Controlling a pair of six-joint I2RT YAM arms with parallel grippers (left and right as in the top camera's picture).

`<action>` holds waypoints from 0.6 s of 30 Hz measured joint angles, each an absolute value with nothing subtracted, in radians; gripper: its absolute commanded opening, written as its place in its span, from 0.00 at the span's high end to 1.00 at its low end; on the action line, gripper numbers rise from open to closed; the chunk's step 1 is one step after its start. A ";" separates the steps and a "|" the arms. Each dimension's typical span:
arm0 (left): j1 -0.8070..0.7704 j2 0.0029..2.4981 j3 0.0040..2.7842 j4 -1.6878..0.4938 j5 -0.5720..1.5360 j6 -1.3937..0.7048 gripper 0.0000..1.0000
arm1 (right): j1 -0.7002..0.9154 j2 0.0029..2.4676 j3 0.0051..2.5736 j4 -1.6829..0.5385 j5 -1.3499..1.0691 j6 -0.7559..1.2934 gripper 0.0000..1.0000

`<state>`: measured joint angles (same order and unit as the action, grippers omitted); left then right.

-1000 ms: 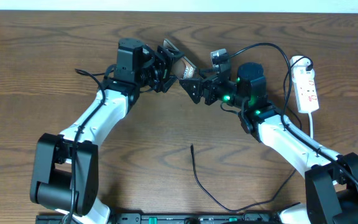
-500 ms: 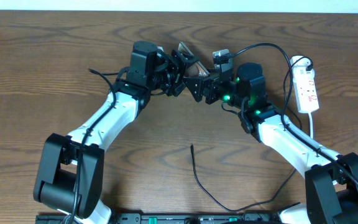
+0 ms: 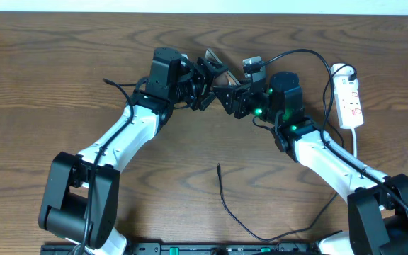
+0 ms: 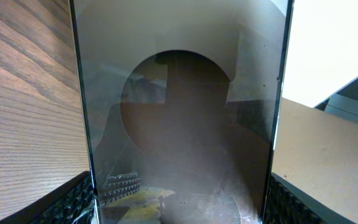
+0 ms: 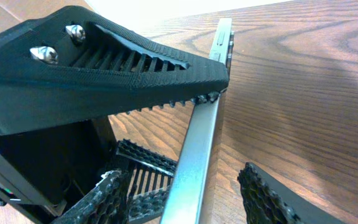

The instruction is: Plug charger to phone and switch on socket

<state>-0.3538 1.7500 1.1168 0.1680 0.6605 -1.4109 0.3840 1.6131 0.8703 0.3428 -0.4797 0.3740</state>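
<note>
- The phone is up off the table, tilted, at the far middle of the scene, right where my two grippers meet.
- My left gripper is clamped on it across its width. There is a finger at each long edge, and the glossy dark screen fills my left wrist view.
- In my right wrist view the phone shows edge-on as a thin silver bar. One of the left gripper's fingers, ribbed and with two bright screws, has its teeth on that edge.
- My right gripper sits astride the same edge with its jaws apart. One honeycomb pad stands clear of the phone, with bare wood showing in the gap. On the other side I cannot tell whether the pad touches.
- The charger lies loose on the table near the front, between my arms. Its plug tip points toward the phone but is well apart from it.
- The socket lies flat at the far right, beside my right arm, with neither gripper near it.
- The charger and socket rest on a dark wooden table.
</note>
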 measured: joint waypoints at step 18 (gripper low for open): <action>-0.381 1.750 1.117 0.183 0.655 -1.418 0.93 | 0.383 1.613 0.870 0.329 -0.459 0.373 0.73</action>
<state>-0.3805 1.7500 1.1168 0.1833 0.6552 -1.4181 0.3828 1.6127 0.8703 0.3286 -0.4591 0.3729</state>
